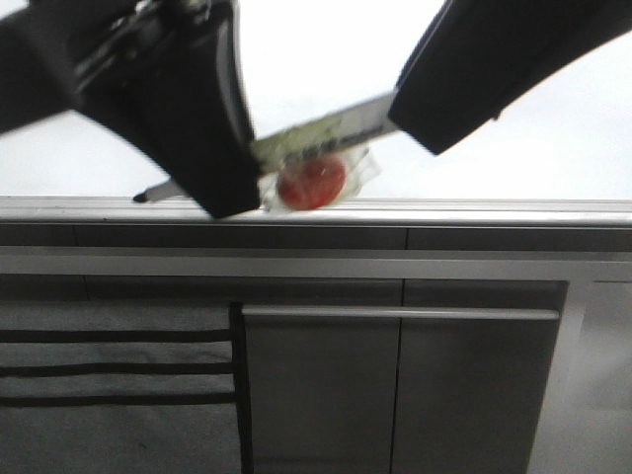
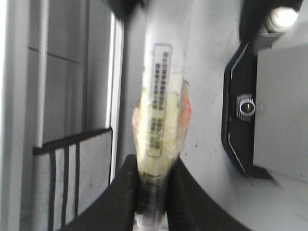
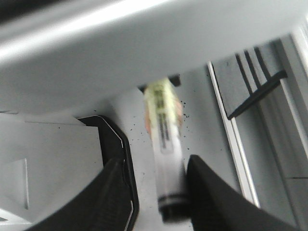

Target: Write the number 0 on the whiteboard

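The whiteboard (image 1: 326, 49) fills the top of the front view, with its grey metal edge strip (image 1: 444, 209) below. No number 0 shows on it. My left gripper (image 1: 232, 183) is shut on a white marker pen (image 1: 326, 126), which lies slantwise just above the board edge with its black tip (image 1: 140, 197) pointing left. A red round lump in clear tape (image 1: 311, 183) is wrapped on the pen. In the left wrist view the fingers (image 2: 127, 192) clamp the pen (image 2: 159, 86). My right gripper (image 3: 155, 163) is open around the pen's rear end (image 3: 168, 159).
Dark grey cabinet panels (image 1: 316, 395) stand below the board edge, with a metal handle bar (image 1: 400, 313) and black slats (image 1: 114, 367) at the lower left. Both arms crowd the space over the near board edge.
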Action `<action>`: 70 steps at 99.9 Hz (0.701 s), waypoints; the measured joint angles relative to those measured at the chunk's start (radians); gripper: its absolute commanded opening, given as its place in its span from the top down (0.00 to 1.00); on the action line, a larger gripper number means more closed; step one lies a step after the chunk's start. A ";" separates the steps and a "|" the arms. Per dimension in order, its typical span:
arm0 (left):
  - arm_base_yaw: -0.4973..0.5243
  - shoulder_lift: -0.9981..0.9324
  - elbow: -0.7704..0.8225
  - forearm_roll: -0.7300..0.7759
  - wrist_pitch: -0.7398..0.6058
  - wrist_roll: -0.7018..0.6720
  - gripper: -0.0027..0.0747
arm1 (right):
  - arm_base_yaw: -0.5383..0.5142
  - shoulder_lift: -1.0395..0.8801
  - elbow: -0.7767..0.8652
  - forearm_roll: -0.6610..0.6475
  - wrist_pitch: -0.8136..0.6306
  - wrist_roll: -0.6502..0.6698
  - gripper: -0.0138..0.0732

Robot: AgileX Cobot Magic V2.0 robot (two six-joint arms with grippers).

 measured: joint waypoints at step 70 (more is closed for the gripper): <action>-0.003 0.000 -0.032 -0.009 0.015 0.012 0.99 | 0.014 0.010 0.000 0.020 -0.061 -0.058 0.87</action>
